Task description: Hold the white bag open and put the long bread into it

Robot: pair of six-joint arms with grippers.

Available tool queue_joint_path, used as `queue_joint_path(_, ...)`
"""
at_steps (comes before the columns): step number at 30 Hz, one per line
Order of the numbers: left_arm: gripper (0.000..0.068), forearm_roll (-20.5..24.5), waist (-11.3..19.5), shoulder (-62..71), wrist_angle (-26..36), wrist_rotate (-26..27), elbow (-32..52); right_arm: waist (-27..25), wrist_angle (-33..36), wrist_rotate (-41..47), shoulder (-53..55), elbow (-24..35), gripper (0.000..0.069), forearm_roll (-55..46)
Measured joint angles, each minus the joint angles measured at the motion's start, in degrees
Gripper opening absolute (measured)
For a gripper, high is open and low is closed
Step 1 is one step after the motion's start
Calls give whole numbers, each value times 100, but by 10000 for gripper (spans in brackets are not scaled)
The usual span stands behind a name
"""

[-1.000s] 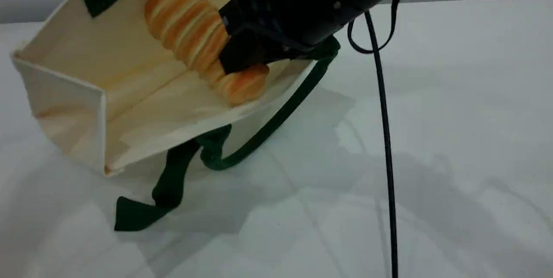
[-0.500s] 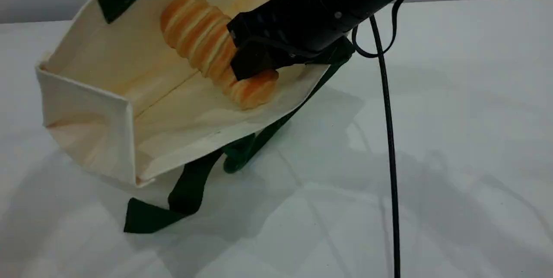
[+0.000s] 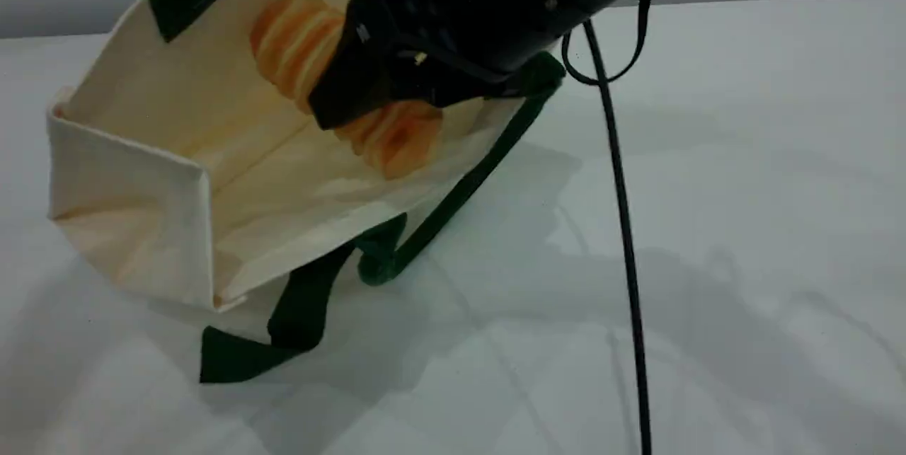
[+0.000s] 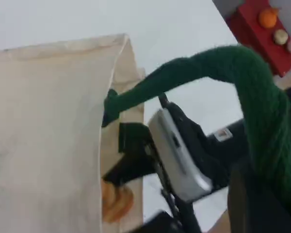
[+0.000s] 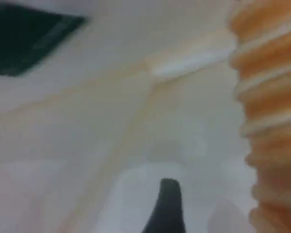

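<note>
The white bag (image 3: pixel 141 122) lies tilted on the table with its mouth held open. Inside it lies the long bread (image 3: pixel 393 140), golden-orange and ridged. My right gripper (image 3: pixel 361 105) reaches into the mouth, open over the bread. In the right wrist view its dark fingertip (image 5: pixel 167 206) stands apart from the bread (image 5: pixel 271 121), against the bag's inner wall (image 5: pixel 136 121). In the left wrist view the green rope handle (image 4: pixel 242 73) loops down into my left gripper (image 4: pixel 254 204), which is shut on it. That view also shows the bag (image 4: pixel 43 136), the right gripper (image 4: pixel 131 165) and the bread (image 4: pixel 116 201).
The bag's lower green handle (image 3: pixel 453 193) and a flat green strap end (image 3: pixel 233 356) trail onto the white table (image 3: pixel 743 158). A black cable (image 3: pixel 623 228) hangs from the right arm down across the table. A red box (image 4: pixel 254 29) with small items sits far off.
The right gripper's jaws have spread and let go of the bread, which now rests in the bag. The bag has shifted slightly back to the left.
</note>
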Motion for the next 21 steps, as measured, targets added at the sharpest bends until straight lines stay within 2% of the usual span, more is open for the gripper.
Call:
queue_joint_path(10, 85, 61, 0, 0, -13, 37, 0, -16, -163, 50, -366, -4, 582, -117)
queue_joint_path(17, 89, 999, 0, 0, -179, -308, 0, -228, -144, 525, -993, -4, 582, -873)
queue_joint_path(21, 91, 1517, 0, -134, -348, -321, 0, -478, -149, 965, -1563, -4, 582, -1332)
